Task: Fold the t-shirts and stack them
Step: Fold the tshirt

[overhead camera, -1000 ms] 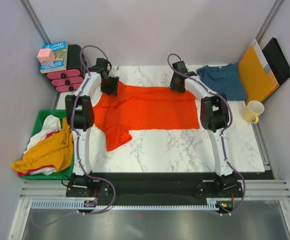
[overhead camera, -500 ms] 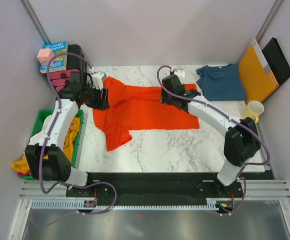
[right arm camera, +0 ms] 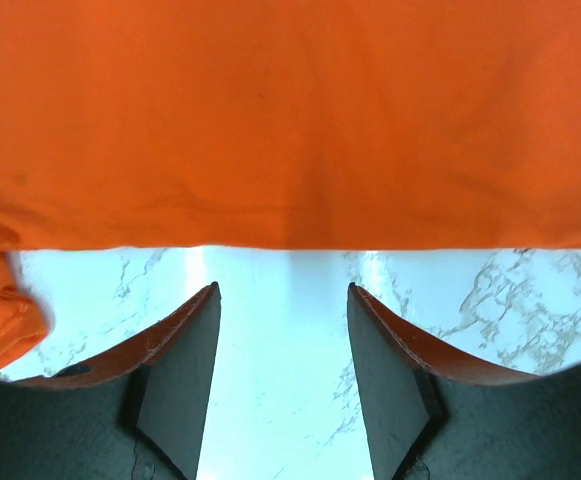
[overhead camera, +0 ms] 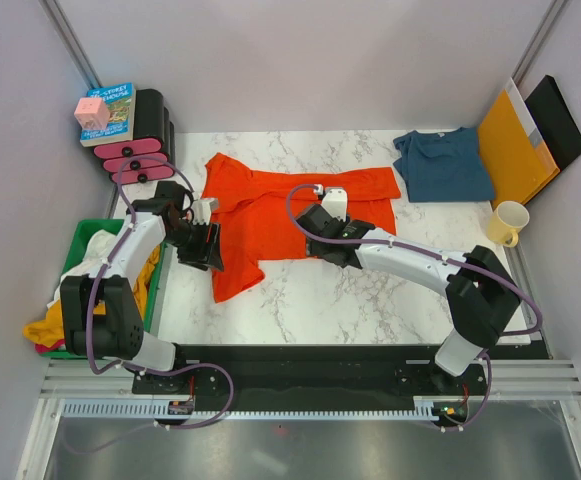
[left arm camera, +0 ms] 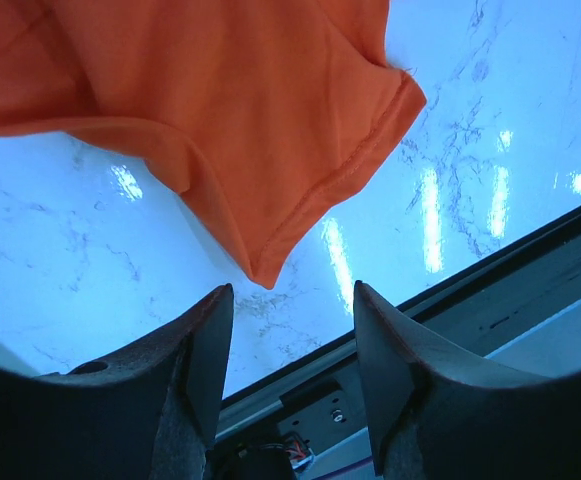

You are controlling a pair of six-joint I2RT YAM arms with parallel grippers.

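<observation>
Top external view, as I stand over the rig: the orange-red t-shirt (overhead camera: 280, 205) lies spread on the marble table (overhead camera: 390, 300), its body running across the far middle and one sleeve reaching down toward the near left. The dark teal-blue t-shirt (overhead camera: 444, 165) sits folded at the far right corner, well apart from the orange one and not stacked on it. The left gripper (overhead camera: 202, 248) hangs low at the shirt's left edge, just beside that sleeve. From its wrist camera I see both dark fingers (left arm camera: 195, 350) parted, bare marble between them and the sleeve's hemmed corner just ahead of the tips, not touching them, so this gripper is partly open and holds nothing. The right gripper (overhead camera: 322, 245) reaches in from the right to the shirt's near hem around the middle. Its wrist camera shows its jaws apart too, white marble between them and the straight orange hem lying just beyond the tips, nothing pinched. To the left, off the table, a green bin (overhead camera: 78, 245) holds mustard-yellow and white garments (overhead camera: 100, 300) spilling over its rim. A pale mug (overhead camera: 508, 222) stands at the right edge, near an orange-yellow envelope (overhead camera: 510, 145) leaning at the wall. A book (overhead camera: 115, 110) rests at the far left corner.
</observation>
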